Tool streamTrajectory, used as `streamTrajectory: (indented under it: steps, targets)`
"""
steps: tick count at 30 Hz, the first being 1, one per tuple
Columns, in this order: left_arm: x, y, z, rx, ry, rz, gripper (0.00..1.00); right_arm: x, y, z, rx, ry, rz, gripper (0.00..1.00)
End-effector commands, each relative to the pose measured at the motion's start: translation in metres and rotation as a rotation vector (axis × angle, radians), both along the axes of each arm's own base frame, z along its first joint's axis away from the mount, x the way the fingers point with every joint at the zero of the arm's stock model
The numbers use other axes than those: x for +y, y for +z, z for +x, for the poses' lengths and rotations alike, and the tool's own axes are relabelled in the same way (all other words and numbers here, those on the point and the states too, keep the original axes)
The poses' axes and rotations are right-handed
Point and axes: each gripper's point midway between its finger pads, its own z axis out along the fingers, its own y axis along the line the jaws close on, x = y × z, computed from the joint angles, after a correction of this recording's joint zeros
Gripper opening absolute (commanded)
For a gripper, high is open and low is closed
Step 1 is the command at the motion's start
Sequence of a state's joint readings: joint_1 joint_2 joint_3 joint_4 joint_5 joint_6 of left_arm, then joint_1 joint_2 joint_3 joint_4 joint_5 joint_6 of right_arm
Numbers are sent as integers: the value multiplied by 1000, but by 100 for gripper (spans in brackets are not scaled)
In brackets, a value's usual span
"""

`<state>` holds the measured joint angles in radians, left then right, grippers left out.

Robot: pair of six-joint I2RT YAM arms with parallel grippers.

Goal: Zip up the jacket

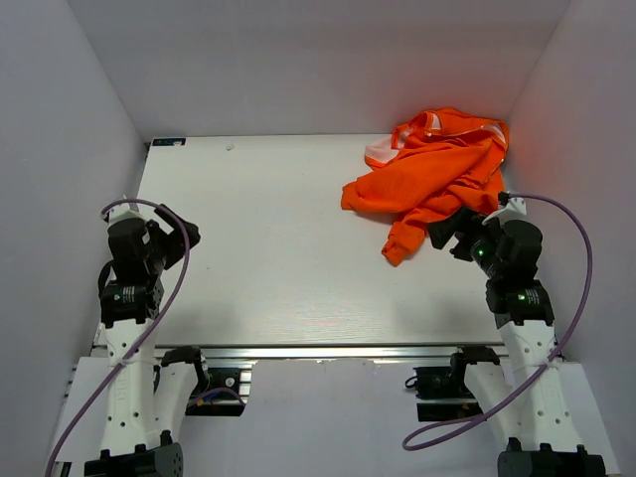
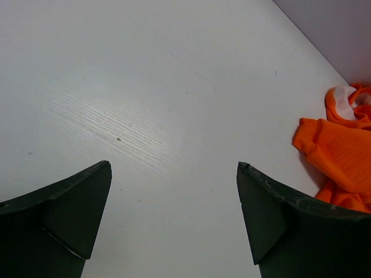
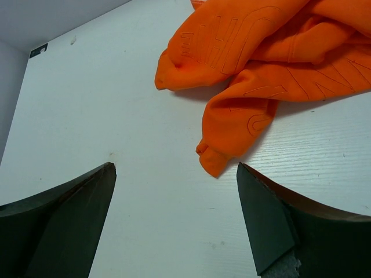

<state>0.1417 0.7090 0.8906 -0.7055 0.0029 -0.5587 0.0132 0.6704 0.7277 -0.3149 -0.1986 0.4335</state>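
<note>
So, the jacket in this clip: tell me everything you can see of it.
The jacket is bright orange soft fabric with stitched seams, crumpled in a heap at the table's far right corner. Pale lining shows at its far edge; one sleeve trails nearward, ending in a cuff. No zipper is visible, so open or closed is unclear. It rests on the table; the open right gripper hovers just short of the cuff, not touching.

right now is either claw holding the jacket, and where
Nothing is held: the left claw and right claw are both open, and the jacket lies free on the table.
</note>
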Motion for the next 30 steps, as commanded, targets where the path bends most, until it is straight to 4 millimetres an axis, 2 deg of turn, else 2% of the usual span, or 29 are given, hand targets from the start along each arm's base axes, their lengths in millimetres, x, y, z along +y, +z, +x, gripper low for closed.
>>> streamTrajectory:
  steps: [1,3,4,6,7,8,9,10,11,12,13,14,15,18,19,20,21,24,25,27,28,29,30]
  targets:
    - [10,2,-4,-4,47,31,98,2,7,1,-44,17,-2,89]
    - [10,9,-3,-31,45,35,98,-2,0,5,-2,-14,8,89]
    - [9,11,-3,-38,38,41,98,-5,-10,7,46,-38,3,89]
    - [8,14,-3,-53,33,44,98,-9,-10,11,78,-57,-7,89]
    - [9,14,-3,-56,32,52,98,-15,-24,13,155,-97,-11,89]
    - [10,15,-2,-59,33,55,98,-16,-26,16,183,-105,-18,89]
    - [11,16,-1,-65,39,58,98,-17,-21,20,191,-111,-15,89]
    - [11,16,-1,-64,41,56,98,-18,-34,25,254,-124,-17,89]
    - [11,16,0,-64,44,55,98,-17,-38,28,287,-130,-3,89]
    - [11,16,0,-63,40,56,98,-17,-31,35,286,-131,2,89]
    - [11,14,0,-60,37,57,98,-17,-39,43,325,-132,0,89]
    - [11,13,0,-60,37,57,98,-26,-34,52,315,-172,18,89]
    - [12,12,0,-60,41,60,98,-30,-22,64,289,-200,19,89]
    - [13,8,1,-50,47,61,98,-42,-19,91,312,-278,19,89]
    - [13,6,2,-43,48,59,98,-55,-13,110,311,-339,0,89]
    - [14,7,2,-43,51,58,98,-61,-12,118,321,-376,-4,89]
    - [13,6,2,-38,49,58,98,-74,-15,133,351,-453,-8,89]
    - [13,3,2,-32,47,61,98,-97,-22,153,369,-583,-20,89]
    - [14,3,1,-34,52,65,98,-108,-23,171,345,-626,-26,89]
    - [15,1,2,-31,54,64,98,-116,-26,188,342,-633,-7,89]
    - [14,1,2,-30,52,63,98,-118,-46,199,394,-626,-7,89]
    - [14,1,3,-31,51,63,98,-121,-30,216,358,-617,5,89]
    - [15,1,4,-30,51,62,98,-125,-33,224,368,-618,10,89]
